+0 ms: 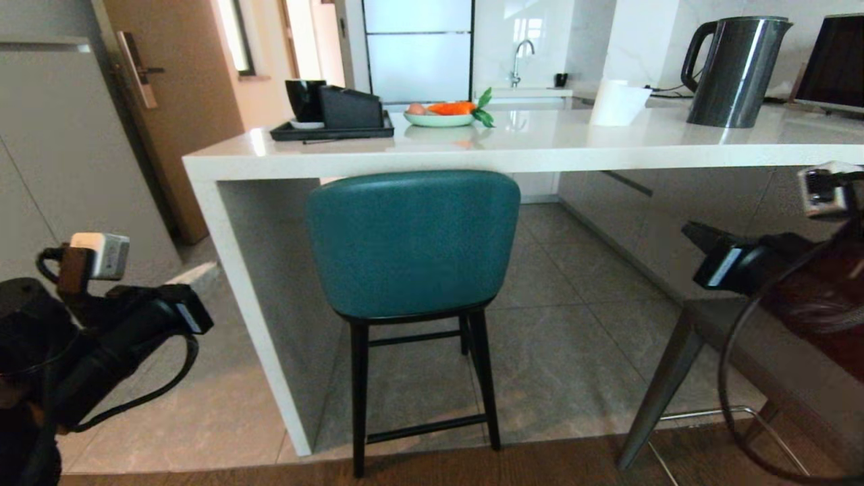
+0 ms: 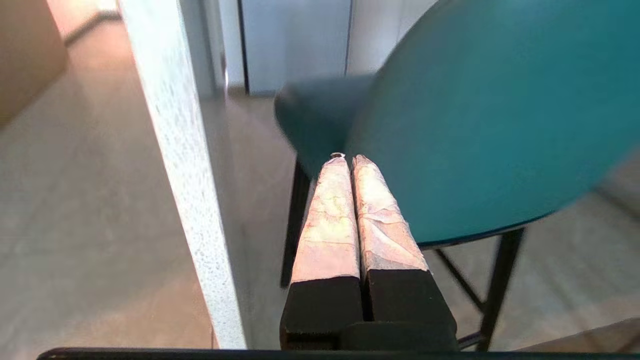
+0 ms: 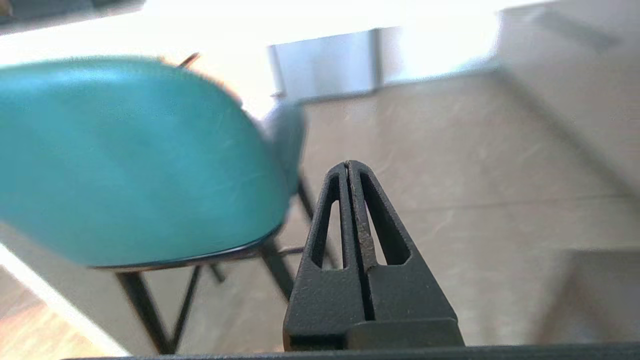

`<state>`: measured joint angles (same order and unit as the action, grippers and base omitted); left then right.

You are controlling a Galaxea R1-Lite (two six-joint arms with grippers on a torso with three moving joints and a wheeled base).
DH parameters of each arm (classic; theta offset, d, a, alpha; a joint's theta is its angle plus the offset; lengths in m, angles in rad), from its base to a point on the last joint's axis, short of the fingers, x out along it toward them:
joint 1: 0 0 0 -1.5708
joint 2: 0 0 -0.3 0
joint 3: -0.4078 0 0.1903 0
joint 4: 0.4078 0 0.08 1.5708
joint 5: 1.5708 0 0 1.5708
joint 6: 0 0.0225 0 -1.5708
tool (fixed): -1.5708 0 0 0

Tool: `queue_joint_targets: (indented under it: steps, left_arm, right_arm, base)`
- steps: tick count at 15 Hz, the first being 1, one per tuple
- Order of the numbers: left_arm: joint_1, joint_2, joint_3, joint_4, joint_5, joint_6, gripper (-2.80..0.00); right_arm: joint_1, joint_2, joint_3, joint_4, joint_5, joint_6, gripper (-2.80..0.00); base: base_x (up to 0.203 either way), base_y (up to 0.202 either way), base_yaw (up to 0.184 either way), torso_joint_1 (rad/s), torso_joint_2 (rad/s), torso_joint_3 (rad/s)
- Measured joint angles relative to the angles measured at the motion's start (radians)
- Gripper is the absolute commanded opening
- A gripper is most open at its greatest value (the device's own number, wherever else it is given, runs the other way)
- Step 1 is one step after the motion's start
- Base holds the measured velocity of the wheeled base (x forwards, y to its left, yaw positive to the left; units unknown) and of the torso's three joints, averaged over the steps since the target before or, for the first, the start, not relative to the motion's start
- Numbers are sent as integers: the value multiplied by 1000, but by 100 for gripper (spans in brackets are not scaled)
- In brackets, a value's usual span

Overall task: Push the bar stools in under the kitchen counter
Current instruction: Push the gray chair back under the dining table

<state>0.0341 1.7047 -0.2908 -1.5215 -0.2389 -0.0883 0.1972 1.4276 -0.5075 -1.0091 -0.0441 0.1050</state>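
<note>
From the head, the teal stool [image 1: 413, 243] stands under the front edge of the white counter [image 1: 472, 152], its back just below the slab and just beside the side panel. The grey stool [image 1: 729, 351] stands at the right, out from the counter. On the counter sit a black tray [image 1: 331, 129], a fruit plate [image 1: 440, 118] and a kettle [image 1: 736, 71].

At the left wrist, the left gripper [image 2: 346, 159] is closed on nothing, its taped fingers [image 2: 327, 220] pressed together near the teal back.

At the right wrist, the right gripper [image 3: 348, 165] is likewise closed and empty, beside the teal stool
</note>
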Motion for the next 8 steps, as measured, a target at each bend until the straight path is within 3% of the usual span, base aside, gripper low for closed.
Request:
queue_joint_targets:
  steps: [2, 4, 8]
  left_arm:
    - [-8, -128, 53, 34, 9, -2, -280]
    - [-10, -285, 66, 140, 18, -3, -280]
    - [-13, -645, -18, 531, 21, -6, -280]
  right_arm:
    - [-6, -168, 58, 77, -26, -17, -280]
    - [-9, -345, 94, 189, -41, -24, -280]
    - [-12, -677, 87, 510, -53, -41, -280]
  base:
    - [0, 0, 0, 0, 0, 0]
    - [0, 0, 0, 0, 0, 0]
    - [0, 0, 0, 0, 0, 0]
